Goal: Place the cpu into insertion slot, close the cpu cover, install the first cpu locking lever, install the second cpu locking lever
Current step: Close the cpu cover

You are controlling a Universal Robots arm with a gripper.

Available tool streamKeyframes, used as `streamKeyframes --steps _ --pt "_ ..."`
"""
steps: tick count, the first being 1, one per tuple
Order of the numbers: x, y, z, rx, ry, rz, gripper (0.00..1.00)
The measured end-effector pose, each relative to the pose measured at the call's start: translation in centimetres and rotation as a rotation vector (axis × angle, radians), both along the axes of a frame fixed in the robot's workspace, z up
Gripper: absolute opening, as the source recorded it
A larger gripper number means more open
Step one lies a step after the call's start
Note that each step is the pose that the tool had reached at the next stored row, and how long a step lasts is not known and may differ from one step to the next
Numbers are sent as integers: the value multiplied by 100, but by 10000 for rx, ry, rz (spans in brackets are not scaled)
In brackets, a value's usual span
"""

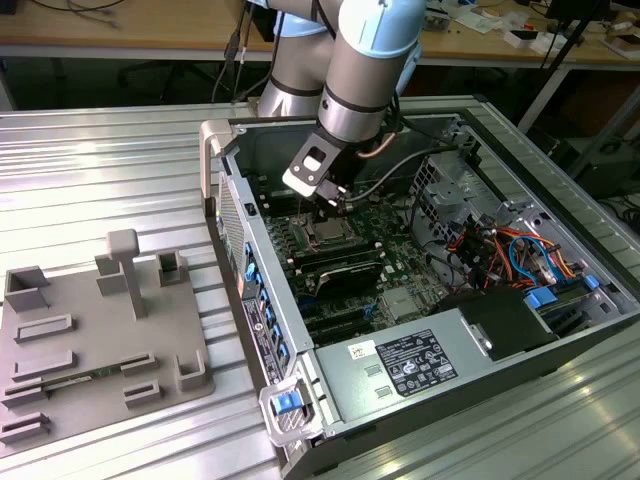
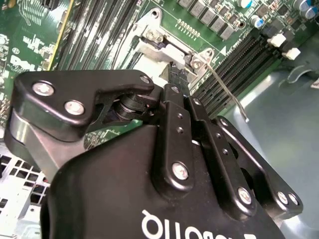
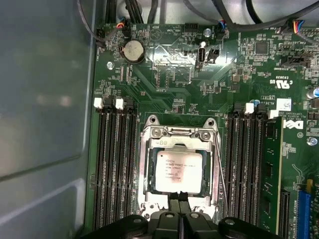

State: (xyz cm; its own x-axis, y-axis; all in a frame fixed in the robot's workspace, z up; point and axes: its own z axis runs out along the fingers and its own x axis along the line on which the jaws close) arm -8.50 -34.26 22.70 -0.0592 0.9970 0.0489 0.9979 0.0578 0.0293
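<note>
Cpu (image 3: 178,171): framed by cpu cover (image 3: 148,169); likely light, fragile. Locking lever (image 2: 227,92): probably springy wire, best grasped at its free end. Gripper (image 3: 178,199): fingers together, empty.

Exterior view: high, angled down over a corner of the open computer case (image 1: 240,215), mid-range. First wrist view: close, straight down on motherboard (image 3: 174,74). Second wrist view: closer, oblique past gripper (image 2: 177,74). All share cpu cover (image 3: 148,164).
</note>
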Motion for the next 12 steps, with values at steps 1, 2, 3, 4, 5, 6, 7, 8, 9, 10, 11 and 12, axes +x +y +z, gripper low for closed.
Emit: streamKeyframes --steps 1,2,3,4,5,6,7,8,9,10,11,12 --pt "-3 0 -16 -1 3 8 11" --pt "-6 0 -35 -1 7 16 11" --pt "-8 0 -52 0 11 23 11" --pt "-10 0 -66 0 15 30 11" --pt "-12 0 -80 0 21 35 11" --pt "-14 0 -97 -1 28 41 11" --pt "-15 0 -111 0 37 46 11" --pt "-16 1 -123 1 46 49 11" --pt "-16 0 -127 -1 51 51 11" --pt "-16 0 -127 -1 52 51 11" --pt "-16 0 -127 -1 52 51 11" --pt "-16 0 -127 -1 52 52 11"
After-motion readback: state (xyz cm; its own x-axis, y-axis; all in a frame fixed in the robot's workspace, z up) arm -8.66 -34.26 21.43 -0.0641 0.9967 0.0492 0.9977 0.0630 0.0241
